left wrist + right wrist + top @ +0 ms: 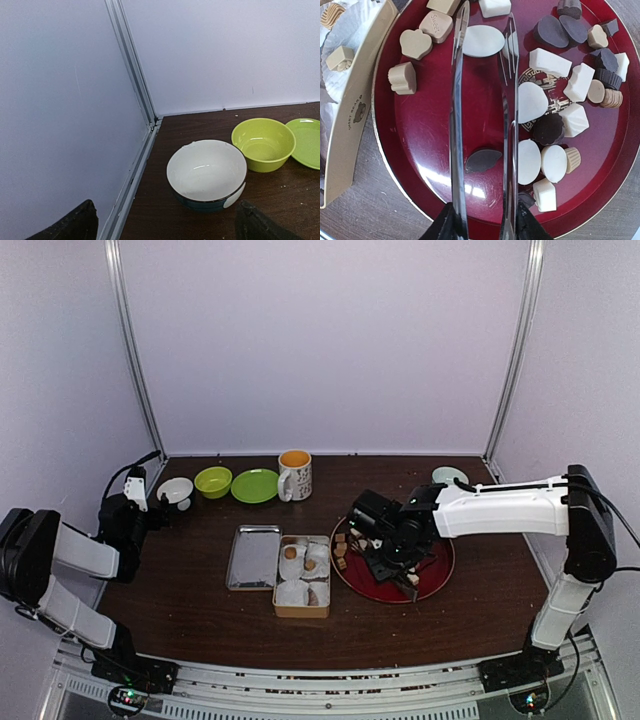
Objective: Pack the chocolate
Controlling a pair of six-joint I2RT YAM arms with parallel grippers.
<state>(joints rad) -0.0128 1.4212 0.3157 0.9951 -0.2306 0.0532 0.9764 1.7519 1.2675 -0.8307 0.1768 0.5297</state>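
The right arm (500, 508) stretches left over the red plate (420, 150), its right gripper (482, 222) clamped on tongs (457, 125) that straddle a white oval (483, 41) lying crosswise to them. The chocolate (547, 62) litters the plate. The left gripper (165, 227) gapes at far left.

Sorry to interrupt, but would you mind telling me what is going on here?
The right arm's fingers grip thin tongs over the red plate of chocolates, and the tong arms straddle a white oval piece. A few pieces already sit in the tan box beside the plate. The left arm's fingers hang open by a white bowl, holding nothing.
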